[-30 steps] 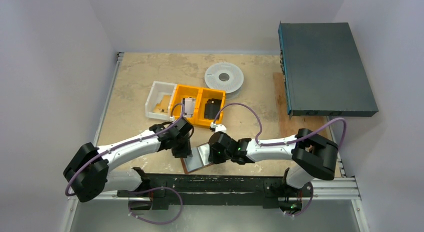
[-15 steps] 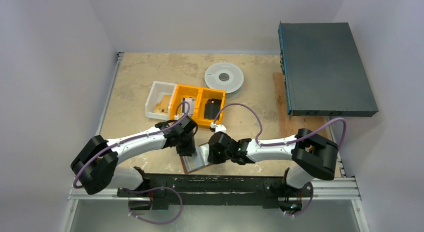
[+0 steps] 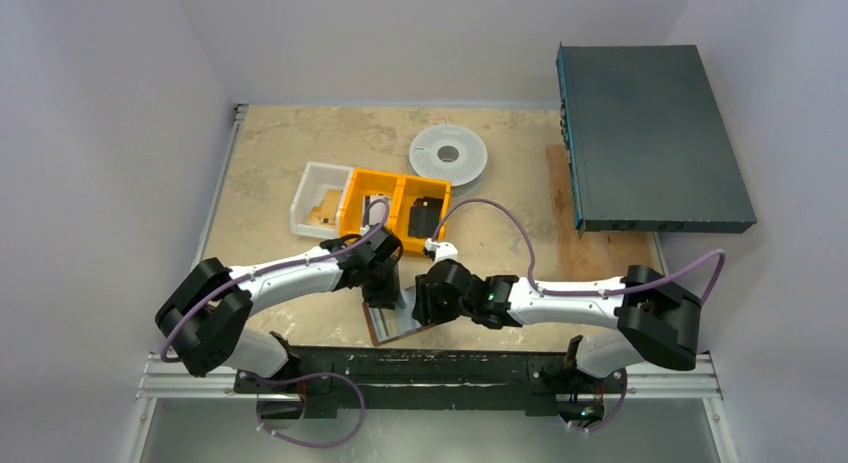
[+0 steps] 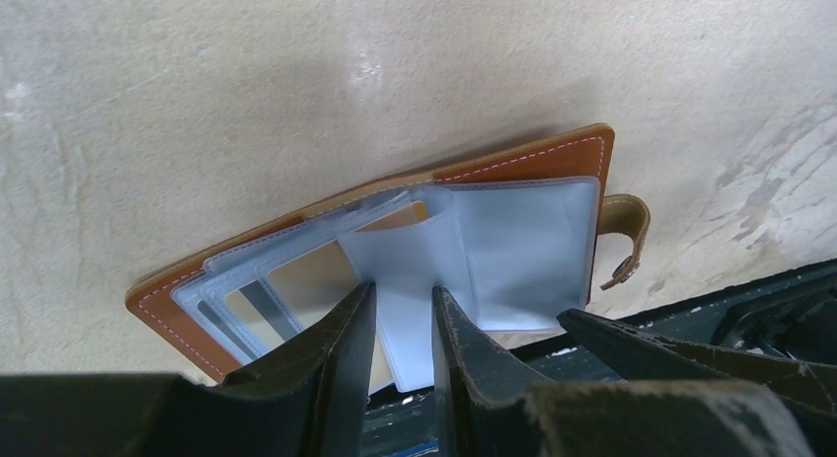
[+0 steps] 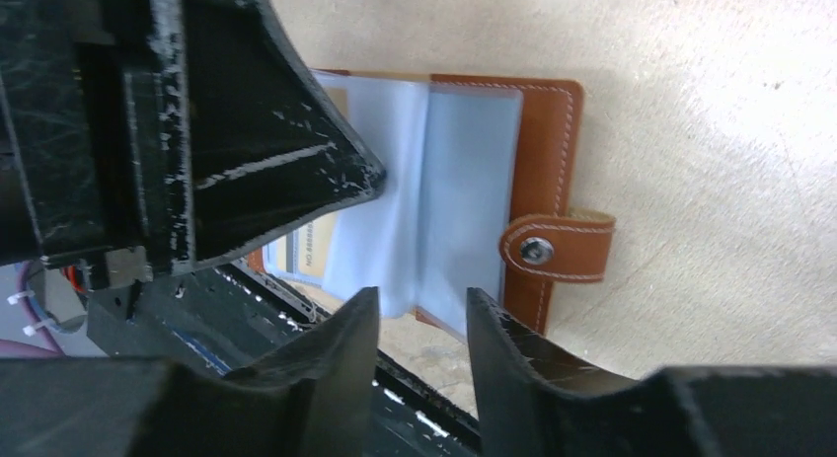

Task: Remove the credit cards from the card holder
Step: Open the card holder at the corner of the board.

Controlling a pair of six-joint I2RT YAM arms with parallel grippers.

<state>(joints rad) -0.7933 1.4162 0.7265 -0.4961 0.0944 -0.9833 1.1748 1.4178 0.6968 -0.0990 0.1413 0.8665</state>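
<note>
Both released, left pincer (image 4: 402, 297) and right pincer (image 5: 419, 309) straddle the card holder's (image 5: 548, 131) floppy sleeves (image 5: 464, 181); stiff credit cards (image 5: 301, 252) probably need edge-pinching.

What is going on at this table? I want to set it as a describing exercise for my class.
Two robot arms are working on a brown card holder that lies open near the front edge of the table. The left gripper straddles one of its clear sleeve pages; whether it actually grips the page is unclear. The right gripper hovers with its jaws apart at the pages' near edge. A credit card shows inside a sleeve, not yet pulled out.
</note>
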